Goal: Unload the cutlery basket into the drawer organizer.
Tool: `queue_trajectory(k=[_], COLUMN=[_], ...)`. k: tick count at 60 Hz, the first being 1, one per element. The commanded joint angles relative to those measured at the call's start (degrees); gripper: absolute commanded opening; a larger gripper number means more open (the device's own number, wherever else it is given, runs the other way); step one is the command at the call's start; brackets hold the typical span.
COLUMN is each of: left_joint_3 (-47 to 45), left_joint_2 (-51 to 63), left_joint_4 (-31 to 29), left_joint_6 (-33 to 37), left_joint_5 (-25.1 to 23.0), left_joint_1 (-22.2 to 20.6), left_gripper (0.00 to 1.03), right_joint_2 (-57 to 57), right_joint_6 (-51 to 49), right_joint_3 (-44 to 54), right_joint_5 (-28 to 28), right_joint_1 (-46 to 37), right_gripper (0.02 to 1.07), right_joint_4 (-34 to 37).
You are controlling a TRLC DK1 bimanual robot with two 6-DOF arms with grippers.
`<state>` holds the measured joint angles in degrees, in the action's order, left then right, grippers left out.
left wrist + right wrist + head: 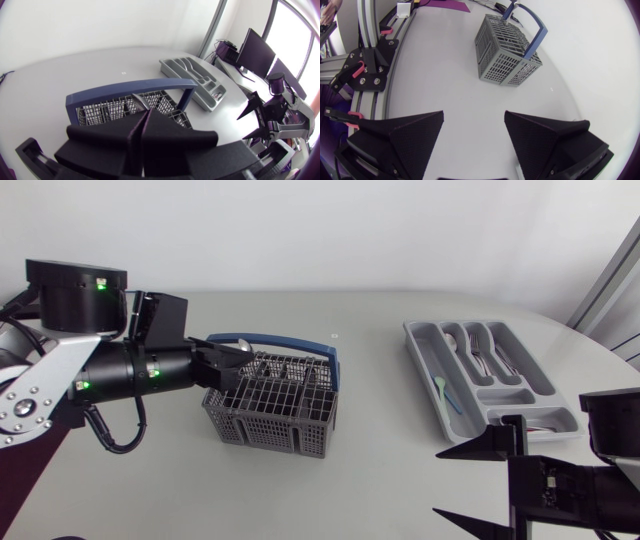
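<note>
Basket (268, 426) under closed left claw (238, 364)

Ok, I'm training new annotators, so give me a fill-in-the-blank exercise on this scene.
The cutlery basket has a ___ handle.
The right hand is ___.
The left hand is at the cutlery ___.
The drawer organizer lies nearer the ___ arm.
Missing: blue; open; basket; right.

On the tabletop (380, 420) the left pincer (232, 362) sits over the grey cutlery basket (265, 425), well apart from the cutlery-filled drawer organizer (424, 352) beside the wide-spread right pincer (476, 485).
</note>
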<state>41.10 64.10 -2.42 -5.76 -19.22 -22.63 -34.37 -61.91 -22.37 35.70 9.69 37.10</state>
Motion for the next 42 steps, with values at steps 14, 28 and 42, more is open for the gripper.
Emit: queue_trajectory(k=[14,28,42], left_joint_3=[-0.8,-0.3,0.7], left_joint_2=[-4.2,-6.3,-8.3], left_joint_4=[-0.5,-1.8,-3.0], left_joint_6=[0.5,0.7,1.1], left_joint_5=[5.5,8.0,8.9], left_joint_1=[-3.3,-4.3,-5.6], left_gripper=[0.16,0.16,0.16], right_joint_2=[1.4,3.0,3.1], right_joint_6=[1.2,4.1,9.2], right_joint_3=[2.0,1.5,1.1], right_joint_5=[-0.4,-0.5,-2.8], right_joint_1=[0.6,2.8,7.0], right_gripper=[0.89,0.89,0.89], right_joint_4=[1.0,1.1,-1.1])
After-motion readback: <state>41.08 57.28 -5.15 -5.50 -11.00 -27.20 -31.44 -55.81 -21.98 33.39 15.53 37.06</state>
